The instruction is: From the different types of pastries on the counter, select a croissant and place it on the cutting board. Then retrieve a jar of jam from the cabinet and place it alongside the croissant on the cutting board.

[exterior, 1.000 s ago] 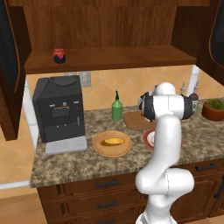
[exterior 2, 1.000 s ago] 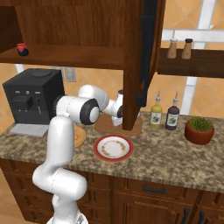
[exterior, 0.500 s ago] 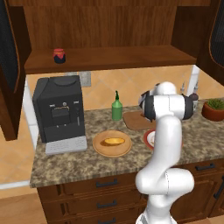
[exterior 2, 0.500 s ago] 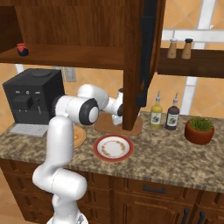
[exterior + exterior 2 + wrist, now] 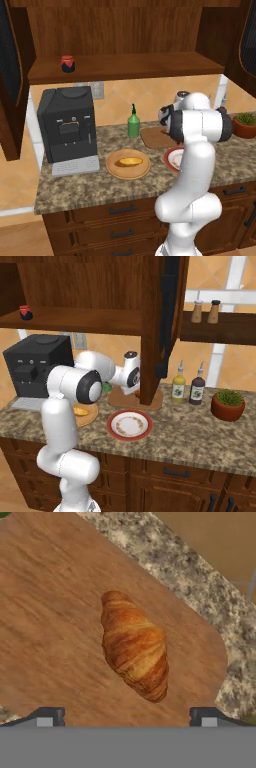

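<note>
Croissant [image 5: 134, 646] is seen lying on the cutting board [image 5: 50, 622], clear of the claw [image 5: 126, 716] — tips spread wide, nothing held. Jam jar [image 5: 68, 63] sits on the cabinet shelf, far left and above.

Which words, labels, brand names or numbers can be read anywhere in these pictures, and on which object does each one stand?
None can be read.
The yellow sauce bottle and the dark sauce bottle carry labels too small and blurred to read.
The black coffee machine shows small marks, no legible text.
</note>
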